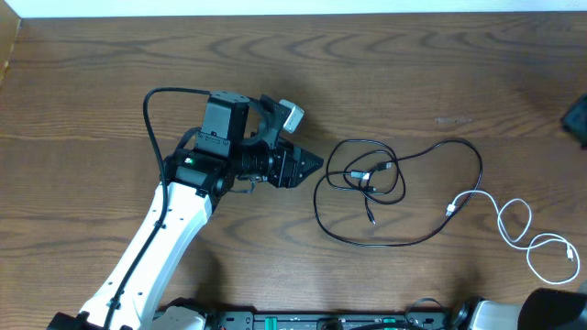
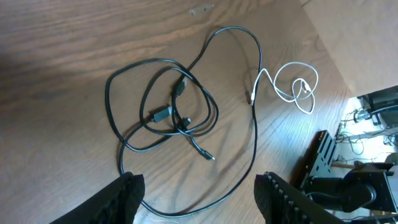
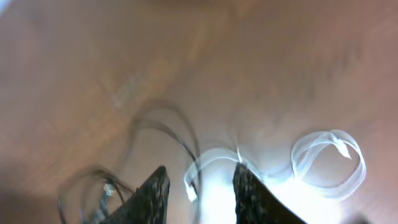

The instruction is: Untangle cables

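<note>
Judged partly done at best. Found the black cable (image 1: pixel 367 179) spread over the middle of the wooden table (image 1: pixel 92 73) in one wide loop, with a small cluster of overlapping coils and plug ends inside it, not yet pulled apart. Found the white cable (image 1: pixel 523 234) well off to the right, curling in two small loops near the table's right edge and mostly clear of the black one. Met the black loop at one spot only, by a small white plug; could not tell whether joined, crossing or merely touching there. Left to do, by this reading: freeing that meeting point, then opening the inner black coils so that each cord lay alone.

Saw the left gripper (image 1: pixel 307 163) well above the wood just left of the black loop, jaws standing wide apart with nothing between them; in its own wrist view (image 2: pixel 199 199) looked straight across the tangle toward the white loops beyond. Saw the right gripper (image 3: pixel 199 193) over the white cable, jaws parted with a strand of white showing in the gap; too blurred to say whether touched, but not clamped on anything visible.

Spotted no box, tray or other container in any view, hence nothing stowed anywhere; both cords lay loose on bare wood.
</note>
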`<state>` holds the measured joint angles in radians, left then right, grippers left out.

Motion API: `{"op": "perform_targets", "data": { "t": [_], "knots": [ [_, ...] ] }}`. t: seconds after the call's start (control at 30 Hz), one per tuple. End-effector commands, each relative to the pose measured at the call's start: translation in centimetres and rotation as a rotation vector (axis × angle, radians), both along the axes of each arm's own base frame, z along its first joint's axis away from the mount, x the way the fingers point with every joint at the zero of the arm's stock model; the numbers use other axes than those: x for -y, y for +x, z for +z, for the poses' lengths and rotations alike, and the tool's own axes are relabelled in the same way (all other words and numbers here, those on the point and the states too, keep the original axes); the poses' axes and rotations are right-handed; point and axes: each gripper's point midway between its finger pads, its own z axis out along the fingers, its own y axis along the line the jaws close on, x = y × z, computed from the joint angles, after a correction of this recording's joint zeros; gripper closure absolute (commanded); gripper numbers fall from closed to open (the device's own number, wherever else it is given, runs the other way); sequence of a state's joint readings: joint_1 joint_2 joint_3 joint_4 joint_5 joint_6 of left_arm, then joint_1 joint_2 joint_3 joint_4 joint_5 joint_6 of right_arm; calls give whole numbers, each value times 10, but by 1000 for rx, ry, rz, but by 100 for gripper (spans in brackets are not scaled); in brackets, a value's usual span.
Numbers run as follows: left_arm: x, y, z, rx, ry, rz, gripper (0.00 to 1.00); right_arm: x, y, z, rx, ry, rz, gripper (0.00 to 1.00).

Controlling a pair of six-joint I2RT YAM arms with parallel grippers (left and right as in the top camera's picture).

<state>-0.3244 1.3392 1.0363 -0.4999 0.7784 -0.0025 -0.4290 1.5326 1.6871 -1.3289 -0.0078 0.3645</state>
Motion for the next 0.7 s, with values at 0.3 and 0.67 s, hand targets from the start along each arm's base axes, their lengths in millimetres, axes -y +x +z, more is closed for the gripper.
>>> {"op": "perform_targets", "data": {
  "t": [0.3, 0.67],
  "knots": [
    [-3, -12, -11, -87, 22, 9, 38, -8, -60, -79, -250, 10, -131, 70],
    [-4, -15, -10, -92, 25, 9, 38, -7, -98, -127, -275, -61, -232, 66]
  ]
}}
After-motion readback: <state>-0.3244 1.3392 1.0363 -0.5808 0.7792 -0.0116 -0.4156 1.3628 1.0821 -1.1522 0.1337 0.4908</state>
